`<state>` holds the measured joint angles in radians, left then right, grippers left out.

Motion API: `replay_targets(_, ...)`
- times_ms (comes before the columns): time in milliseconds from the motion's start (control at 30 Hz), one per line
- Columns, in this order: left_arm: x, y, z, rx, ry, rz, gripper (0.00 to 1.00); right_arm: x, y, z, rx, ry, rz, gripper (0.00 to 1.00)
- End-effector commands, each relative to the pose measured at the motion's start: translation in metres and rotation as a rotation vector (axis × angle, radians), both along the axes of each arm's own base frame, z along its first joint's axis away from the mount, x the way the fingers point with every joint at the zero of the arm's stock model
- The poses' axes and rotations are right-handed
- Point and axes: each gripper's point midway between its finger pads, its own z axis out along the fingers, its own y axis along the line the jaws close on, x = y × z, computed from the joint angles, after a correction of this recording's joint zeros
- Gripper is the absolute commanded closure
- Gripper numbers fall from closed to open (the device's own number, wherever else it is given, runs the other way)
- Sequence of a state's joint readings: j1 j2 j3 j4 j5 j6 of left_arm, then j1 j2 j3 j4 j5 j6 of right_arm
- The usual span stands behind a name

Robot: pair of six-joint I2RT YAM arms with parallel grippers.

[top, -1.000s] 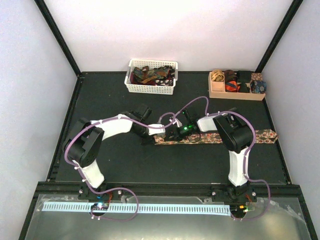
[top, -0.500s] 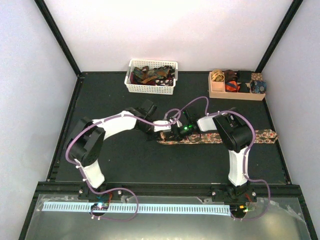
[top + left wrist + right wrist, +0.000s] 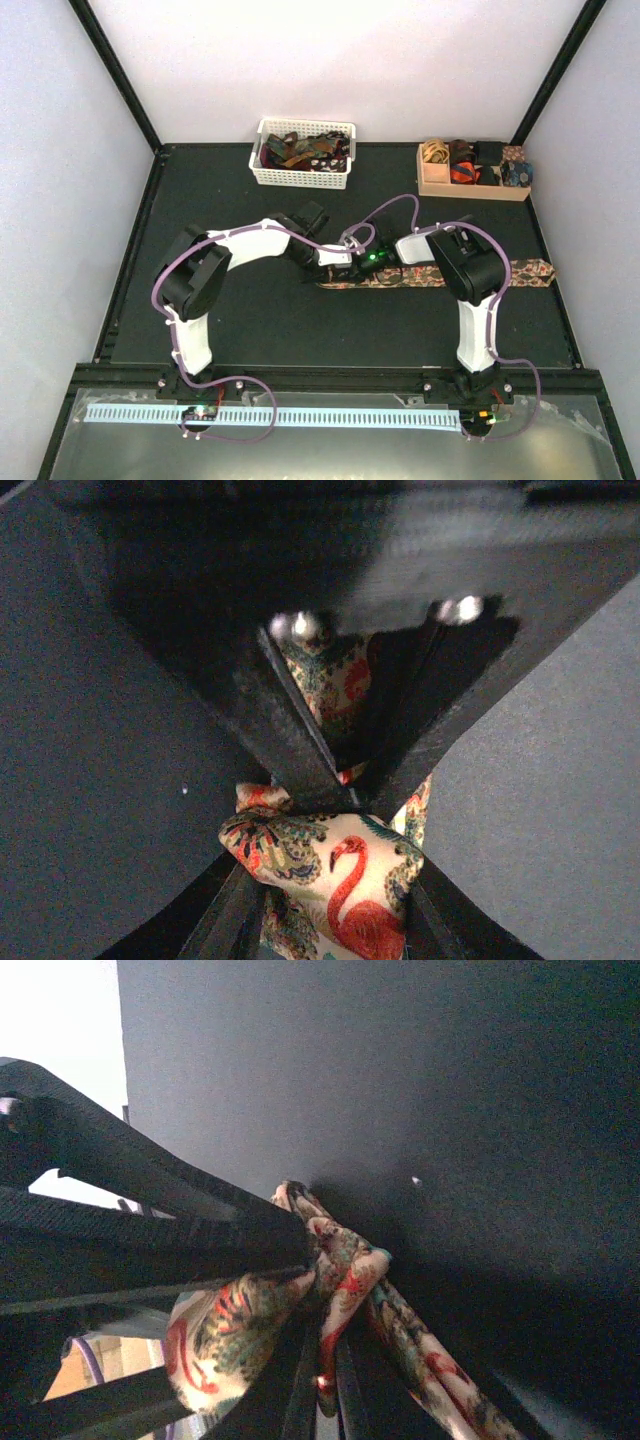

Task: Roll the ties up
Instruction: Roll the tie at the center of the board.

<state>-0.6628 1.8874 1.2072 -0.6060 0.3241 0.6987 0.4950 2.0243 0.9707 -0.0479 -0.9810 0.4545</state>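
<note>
Left claw (image 3: 336,269) farther right, flat stretch of tie (image 3: 528,272) shorter.

left arm (image 3: 250,240) folded, reaching right | left gripper (image 3: 335,270) pinched tight on tie (image 3: 355,865) | right arm (image 3: 470,275) bent leftward | right gripper (image 3: 362,268) clasping same tie, tips meeting

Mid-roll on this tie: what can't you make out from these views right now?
Top view: rolled end of the tie hidden under left gripper and right gripper.
Left wrist: number of turns; fingers cover the roll, bottom edge crops it.
Right wrist: number of turns too; fingers cover part of the roll.
</note>
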Motion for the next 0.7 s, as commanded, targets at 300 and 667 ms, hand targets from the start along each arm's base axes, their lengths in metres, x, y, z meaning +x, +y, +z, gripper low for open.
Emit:
replay_targets(300,-0.011,0.020,-0.021,0.090,0.004,0.011,0.68,-0.003,-0.017,0.035,0.155,0.039,-0.077,0.74)
replay_targets(667,-0.009,0.017,-0.020,0.083,0.006,0.011,0.68,0.004,0.007,0.042,0.232,0.078,-0.129,0.72)
